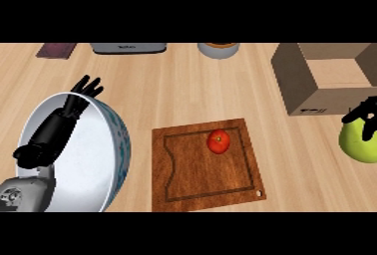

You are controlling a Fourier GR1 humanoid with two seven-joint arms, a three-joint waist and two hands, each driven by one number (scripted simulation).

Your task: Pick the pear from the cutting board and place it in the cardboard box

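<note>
Wooden surface (184, 89) carries a cutting board (206, 167) and an open cardboard box (324, 82). Right hand (362, 113) has its fingers clamped on the pear (359, 142) beside the box; left hand (81, 97) rests, fingers apart, over a bowl (110, 164).

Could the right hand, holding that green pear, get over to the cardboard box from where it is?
Probably yes. The right hand is curled round the pear at the view's right edge, just below the cardboard box. The box's top is open, and nothing stands between them; the tomato and cutting board lie well left.
</note>
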